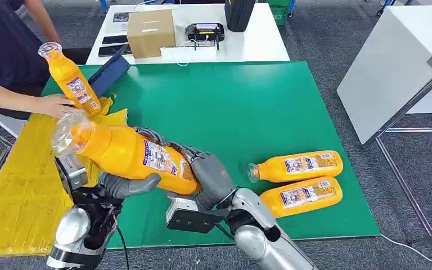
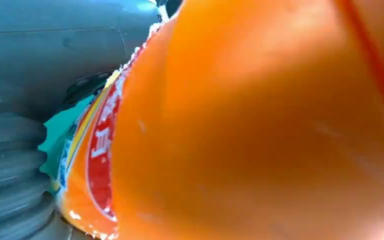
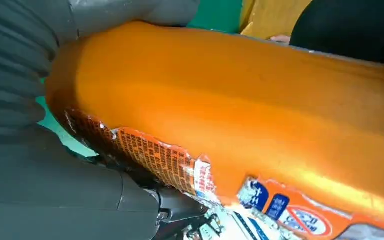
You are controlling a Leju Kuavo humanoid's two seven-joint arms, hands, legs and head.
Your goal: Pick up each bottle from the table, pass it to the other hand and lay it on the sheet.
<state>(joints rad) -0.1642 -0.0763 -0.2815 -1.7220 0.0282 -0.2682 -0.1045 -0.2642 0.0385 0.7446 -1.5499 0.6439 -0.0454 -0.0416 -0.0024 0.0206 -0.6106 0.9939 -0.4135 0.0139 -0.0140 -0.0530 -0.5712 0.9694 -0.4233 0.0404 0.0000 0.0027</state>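
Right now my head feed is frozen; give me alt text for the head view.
Both hands, left hand and right hand, grip one large orange plastic bottle above the green table mat, mid-handover. Two more orange bottles lie side by side on the mat to the right. At far left a person's hand holds another orange bottle by the yellow sheet.

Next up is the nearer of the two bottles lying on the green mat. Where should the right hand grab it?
Around the labelled middle of the nearer bottle, coming from above: it lies flat, cap leftward, touching the second bottle on its far side, so a side approach is blocked there.
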